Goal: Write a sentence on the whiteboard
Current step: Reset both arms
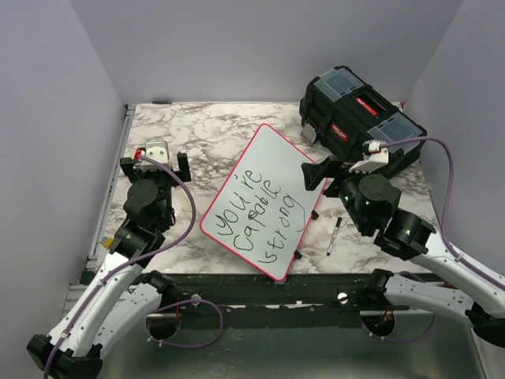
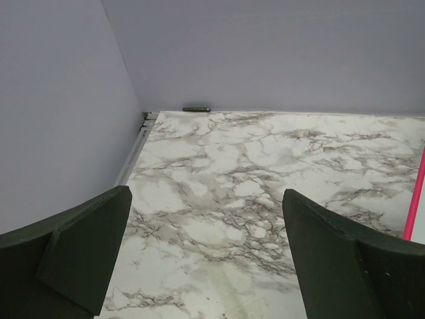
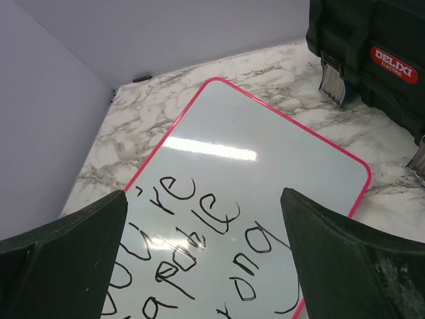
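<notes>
Both claws, the left gripper (image 1: 155, 164) (image 2: 206, 219) and the right gripper (image 1: 318, 175) (image 3: 202, 226), stand with jaws spread wide and hold nothing. The left one hangs over bare marble near the left wall. The right one hangs over the far right part of the board.

One marble table (image 1: 197, 134) carries everything. One whiteboard (image 1: 272, 158) (image 3: 265, 153) (image 2: 415, 193) lies flat at its middle. The board's long axis runs on a slant from near-left to far-right. One black toolbox (image 1: 359, 110) (image 3: 372, 60) sits at the far right corner of the table, just beside the board's far short edge.

One sentence (image 1: 256, 213) (image 3: 192, 246) runs in three lines along the long axis: "you're", "capable", "strong". It fills the near half of the board, and the far half is blank. One marker (image 1: 334, 235) lies on the table near the board's right long edge, apart from it.

Open marble lies left of the board and beyond it, up to the back wall.
</notes>
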`<control>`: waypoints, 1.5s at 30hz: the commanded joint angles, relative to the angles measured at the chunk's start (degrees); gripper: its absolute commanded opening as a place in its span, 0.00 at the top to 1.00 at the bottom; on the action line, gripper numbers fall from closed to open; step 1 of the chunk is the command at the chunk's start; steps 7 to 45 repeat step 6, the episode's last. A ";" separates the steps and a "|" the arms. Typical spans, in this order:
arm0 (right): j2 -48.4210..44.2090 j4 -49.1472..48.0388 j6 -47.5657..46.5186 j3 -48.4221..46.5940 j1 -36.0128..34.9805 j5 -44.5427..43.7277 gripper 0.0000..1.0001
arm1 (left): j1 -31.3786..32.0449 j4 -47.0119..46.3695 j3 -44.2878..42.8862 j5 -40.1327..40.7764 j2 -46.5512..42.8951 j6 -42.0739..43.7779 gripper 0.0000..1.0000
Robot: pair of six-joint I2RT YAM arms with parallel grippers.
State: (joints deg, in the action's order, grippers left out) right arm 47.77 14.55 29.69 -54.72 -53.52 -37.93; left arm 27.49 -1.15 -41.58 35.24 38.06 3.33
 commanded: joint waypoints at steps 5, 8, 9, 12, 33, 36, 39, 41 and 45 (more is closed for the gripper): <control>0.58 -1.98 -1.50 0.68 0.25 1.54 0.00 | -0.35 -0.16 -1.44 -1.58 -0.20 -0.62 0.02; 0.60 -1.97 -1.35 0.66 0.24 1.54 0.00 | -0.33 -0.17 -1.40 -1.71 -0.19 -0.63 0.02; 0.60 -1.97 -1.35 0.66 0.24 1.54 0.00 | -0.33 -0.17 -1.40 -1.71 -0.19 -0.63 0.02; 0.60 -1.97 -1.35 0.66 0.24 1.54 0.00 | -0.33 -0.17 -1.40 -1.71 -0.19 -0.63 0.02; 0.60 -1.97 -1.35 0.66 0.24 1.54 0.00 | -0.33 -0.17 -1.40 -1.71 -0.19 -0.63 0.02; 0.60 -1.97 -1.35 0.66 0.24 1.54 0.00 | -0.33 -0.17 -1.40 -1.71 -0.19 -0.63 0.02; 0.60 -1.97 -1.35 0.66 0.24 1.54 0.00 | -0.33 -0.17 -1.40 -1.71 -0.19 -0.63 0.02; 0.60 -1.97 -1.35 0.66 0.24 1.54 0.00 | -0.33 -0.17 -1.40 -1.71 -0.19 -0.63 0.02; 0.60 -1.97 -1.35 0.66 0.24 1.54 0.00 | -0.33 -0.17 -1.40 -1.71 -0.19 -0.63 0.02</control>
